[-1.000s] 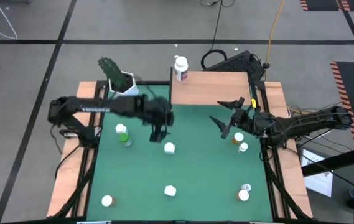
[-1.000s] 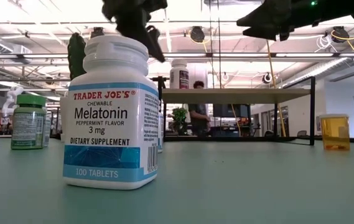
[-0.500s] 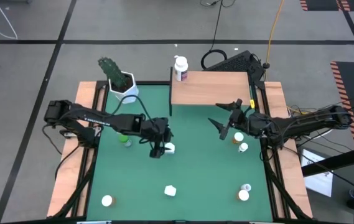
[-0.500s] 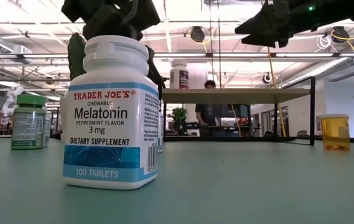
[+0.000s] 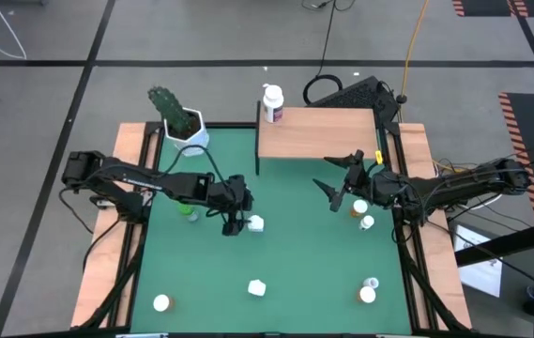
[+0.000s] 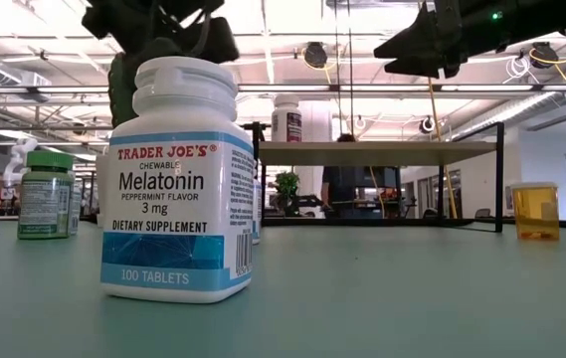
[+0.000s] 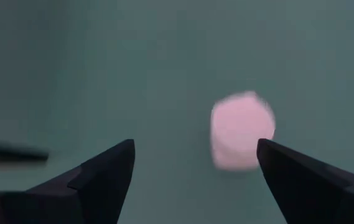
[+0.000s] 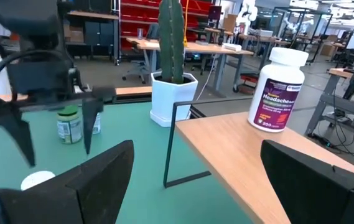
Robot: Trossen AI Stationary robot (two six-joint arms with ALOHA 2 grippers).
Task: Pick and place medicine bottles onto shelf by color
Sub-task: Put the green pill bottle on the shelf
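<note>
White blur is all my left wrist view gives me of the bottle [image 7: 242, 138] under my left hand [image 7: 195, 171]: a pale, roundish cap with a pink cast, no label readable, lying on the green mat [image 7: 164, 62] ahead of my two spread fingers [image 7: 105, 171]. From above, that hand [image 5: 234, 225] hangs low over the mat near the middle of the worktop, fingers wide and empty, with the white-capped bottle [image 5: 256, 223] just beside it; I cannot tell whether a finger touches it.

In the low view a big Melatonin bottle [image 6: 175, 179], white cap and blue-banded label, fills the front and hides most of what stands behind it. My left arm is cut off at that picture's top edge there.

My right hand [image 5: 334, 192] hovers over the mat in front of the shelf [image 5: 318, 136], fingers wide, holding nothing. Its wrist view shows the light-wood shelf top [image 8: 239, 155] on a thin black leg, with one white bottle [image 8: 279, 90] with a purple-and-orange label upright near a far corner. The cactus pot [image 8: 172, 98] stands beyond, and a small green-labelled bottle [image 8: 69, 122] sits on the mat.

Other bottles are scattered: a green one [image 5: 186, 205] by my left arm, two [image 5: 363, 214] beside my right arm, three [image 5: 257, 288] along the near edge.
</note>
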